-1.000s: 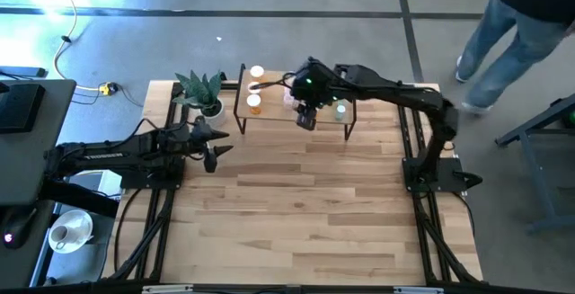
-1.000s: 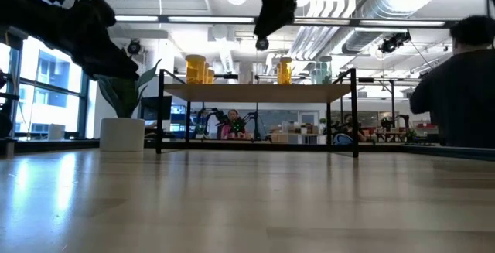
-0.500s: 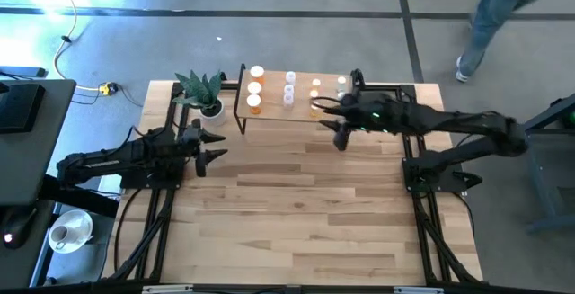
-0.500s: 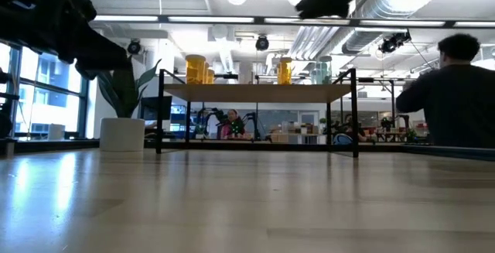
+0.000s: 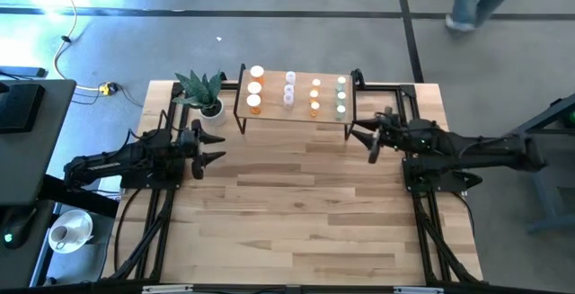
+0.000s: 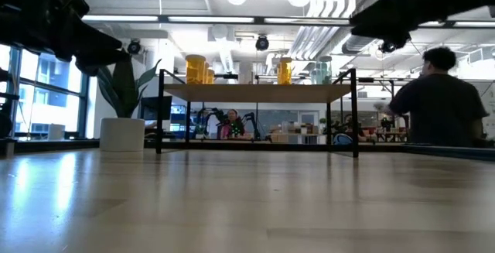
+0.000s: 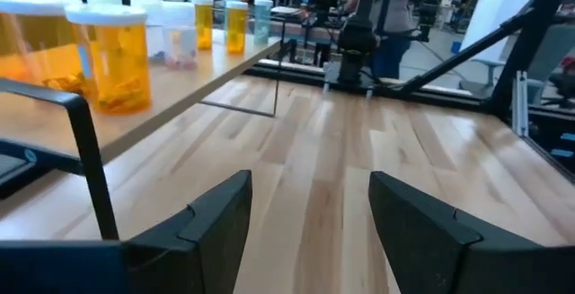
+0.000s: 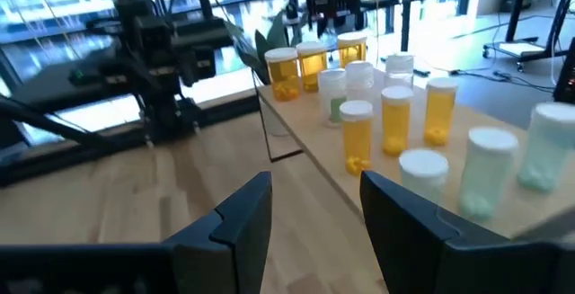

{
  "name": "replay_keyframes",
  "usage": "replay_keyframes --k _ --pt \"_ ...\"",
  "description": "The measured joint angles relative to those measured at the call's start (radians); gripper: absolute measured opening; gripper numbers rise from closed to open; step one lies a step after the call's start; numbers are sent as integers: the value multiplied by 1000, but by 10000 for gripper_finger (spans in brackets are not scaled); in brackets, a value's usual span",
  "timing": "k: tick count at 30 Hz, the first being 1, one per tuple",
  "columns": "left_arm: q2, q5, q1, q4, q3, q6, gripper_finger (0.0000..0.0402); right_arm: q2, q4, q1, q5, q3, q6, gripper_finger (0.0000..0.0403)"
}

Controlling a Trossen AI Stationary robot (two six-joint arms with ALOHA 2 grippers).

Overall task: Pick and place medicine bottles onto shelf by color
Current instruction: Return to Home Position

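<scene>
the near and middle table (image 5: 296,213) lies bare, open from either side. at the far edge stands the shelf (image 5: 274,107), its top crowded with medicine bottles (image 5: 289,90) in rows with narrow gaps; underneath it is open between the legs (image 6: 160,114). the plant (image 5: 201,87) blocks its left end. the left gripper (image 5: 218,147) and right gripper (image 5: 359,141) hang just off its near corners.

Grey concrete floor (image 5: 296,38) surrounds the worktop (image 5: 296,213). Windows (image 6: 42,90) glow at one side, silver ducts (image 6: 321,40) run overhead, and a person (image 6: 441,106) shows beyond.
</scene>
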Motion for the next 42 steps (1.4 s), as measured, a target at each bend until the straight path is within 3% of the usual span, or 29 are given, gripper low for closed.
replay_keyframes --k 15,30,36,42 --pt "0 -60 0 21 0 56 213 -269 20 16 -14 -217 19 162" --pt "0 -60 0 21 0 56 213 -286 12 15 -39 -340 90 162" --pt "0 -60 0 21 1 56 213 -287 87 15 -32 -375 45 162" --pt "0 -60 0 21 1 56 213 -285 56 10 103 -383 64 162"
